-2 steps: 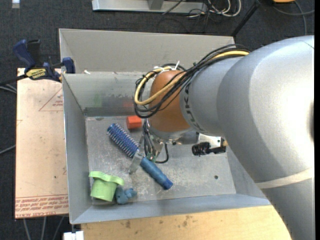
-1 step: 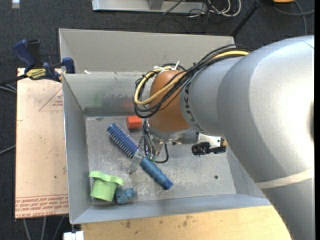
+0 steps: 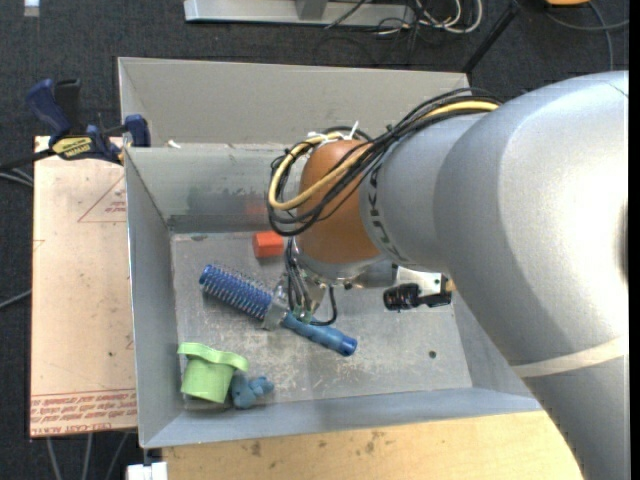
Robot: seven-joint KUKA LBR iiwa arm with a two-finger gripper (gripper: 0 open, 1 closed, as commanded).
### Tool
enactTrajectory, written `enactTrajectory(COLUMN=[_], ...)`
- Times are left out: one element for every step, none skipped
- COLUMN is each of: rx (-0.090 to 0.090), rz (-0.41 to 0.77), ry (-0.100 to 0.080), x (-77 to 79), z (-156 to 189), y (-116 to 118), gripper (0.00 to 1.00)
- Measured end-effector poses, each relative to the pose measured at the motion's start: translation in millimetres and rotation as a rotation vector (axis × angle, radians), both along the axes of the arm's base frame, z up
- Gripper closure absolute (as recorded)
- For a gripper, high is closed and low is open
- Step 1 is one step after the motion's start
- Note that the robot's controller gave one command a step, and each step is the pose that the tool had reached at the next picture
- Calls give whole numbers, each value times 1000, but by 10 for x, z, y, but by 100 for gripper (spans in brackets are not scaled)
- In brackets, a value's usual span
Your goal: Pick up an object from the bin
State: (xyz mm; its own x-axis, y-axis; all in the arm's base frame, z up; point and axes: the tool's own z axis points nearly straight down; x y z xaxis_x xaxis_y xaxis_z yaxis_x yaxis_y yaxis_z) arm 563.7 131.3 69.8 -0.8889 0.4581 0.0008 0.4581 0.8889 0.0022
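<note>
**Item:** blue brush (image 3: 236,291), lying flat on the floor of the bin (image 3: 150,268), handle slanting away from the bristle head.

**My tool** (image 3: 300,305): low over the brush's neck, where head meets handle, and seemingly touching it. My own wrist hides it, so I cannot tell whether it stands apart or together.

**Step in hand, as I judge:** likely a grasp at this neck.

**To do it well:** straddle the narrow neck crosswise, grip square, lift straight so the handle does not swing.

**Nearby:**
- orange block (image 3: 267,244), just beyond the brush's head
- green cup (image 3: 208,373), on the brush's other side, well apart
</note>
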Motion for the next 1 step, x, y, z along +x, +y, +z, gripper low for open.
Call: enactTrajectory(rx=[-1], rz=[2], ry=[0], x=[0], z=[172], y=[1], gripper=[100])
